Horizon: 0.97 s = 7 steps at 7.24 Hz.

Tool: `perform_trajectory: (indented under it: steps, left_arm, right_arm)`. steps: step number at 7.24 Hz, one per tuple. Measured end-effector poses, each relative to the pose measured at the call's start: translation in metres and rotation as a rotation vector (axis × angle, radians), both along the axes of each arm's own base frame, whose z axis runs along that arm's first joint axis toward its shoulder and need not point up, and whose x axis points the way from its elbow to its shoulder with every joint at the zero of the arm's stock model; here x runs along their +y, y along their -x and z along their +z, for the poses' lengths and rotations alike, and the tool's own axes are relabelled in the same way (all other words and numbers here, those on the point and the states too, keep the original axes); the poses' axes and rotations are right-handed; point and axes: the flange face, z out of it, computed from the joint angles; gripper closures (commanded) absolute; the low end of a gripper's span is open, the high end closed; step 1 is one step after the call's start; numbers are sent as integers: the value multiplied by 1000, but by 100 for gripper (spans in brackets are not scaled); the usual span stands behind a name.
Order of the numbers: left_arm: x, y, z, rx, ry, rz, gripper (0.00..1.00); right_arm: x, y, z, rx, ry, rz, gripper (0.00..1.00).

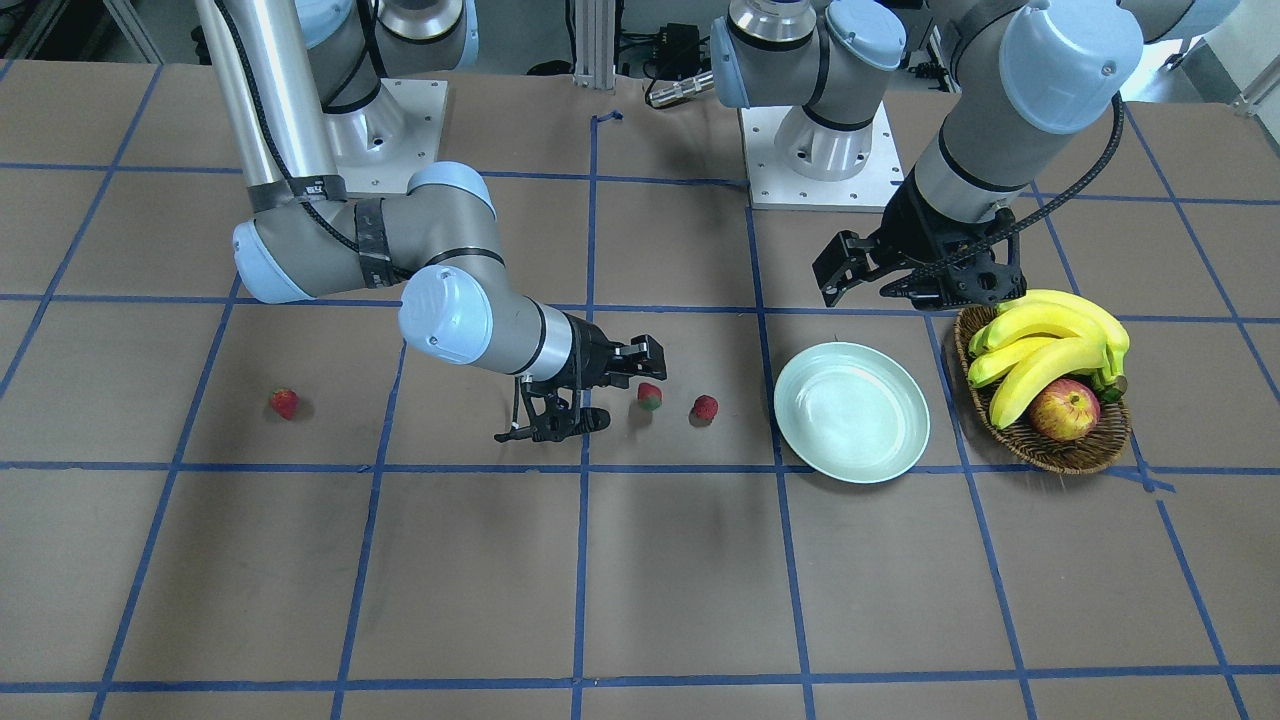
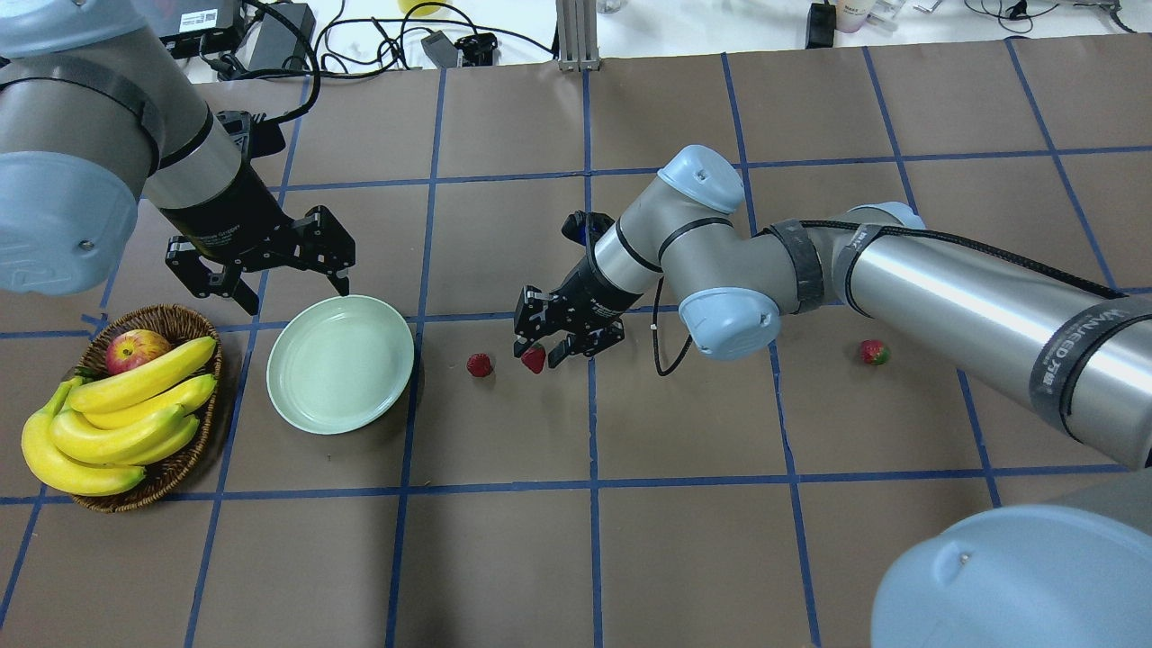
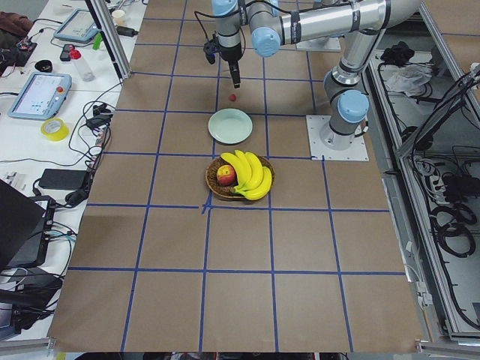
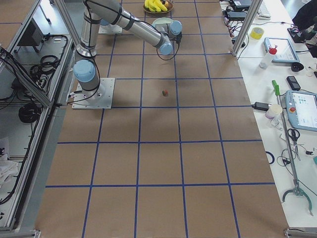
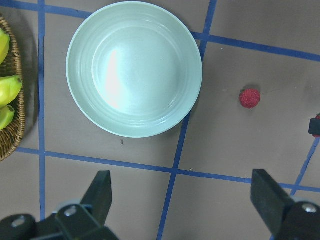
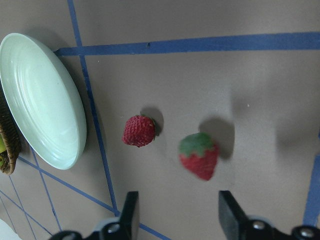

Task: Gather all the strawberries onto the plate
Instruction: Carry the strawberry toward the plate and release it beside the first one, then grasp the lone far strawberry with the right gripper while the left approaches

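Two of three strawberries lie on the brown table. One strawberry (image 2: 480, 364) (image 1: 706, 408) (image 6: 139, 130) lies closest to the pale mint plate (image 2: 340, 363) (image 1: 851, 412) (image 5: 134, 68), which holds nothing. A second strawberry (image 2: 534, 359) (image 1: 650, 396) (image 6: 199, 156), slightly blurred, is in mid-air just off the tips of my right gripper (image 2: 551, 346) (image 6: 179, 212), which is open, low and tilted. The third strawberry (image 2: 873, 352) (image 1: 285, 403) lies far off, under the right forearm. My left gripper (image 2: 256, 288) (image 5: 185, 200) is open and empty, hovering beside the plate's far rim.
A brown wicker basket (image 2: 175, 468) (image 1: 1070, 455) with bananas (image 2: 117, 423) and a red-yellow apple (image 2: 135, 349) stands next to the plate, on the side away from the strawberries. Blue tape lines grid the table. The arm bases stand at the table's back.
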Motion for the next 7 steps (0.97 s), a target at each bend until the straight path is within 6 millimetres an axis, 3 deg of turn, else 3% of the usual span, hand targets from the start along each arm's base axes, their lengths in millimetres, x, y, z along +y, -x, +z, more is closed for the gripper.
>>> perform_trajectory:
  steps: [2, 3, 5, 7]
  left_arm:
    - [-3, -1, -3, 4, 0, 5, 0]
    - [-7, 1, -7, 20, 10, 11, 0]
    - [-22, 12, -30, 98, 76, 15, 0]
    - [-33, 34, -64, 174, 157, -15, 0]
  right_arm:
    - [-3, 1, 6, 13, 13, -3, 0]
    - [-8, 11, 16, 71, 52, -5, 0]
    - [-20, 67, 29, 372, 166, 42, 0]
    - [-32, 129, 34, 631, 258, 187, 0]
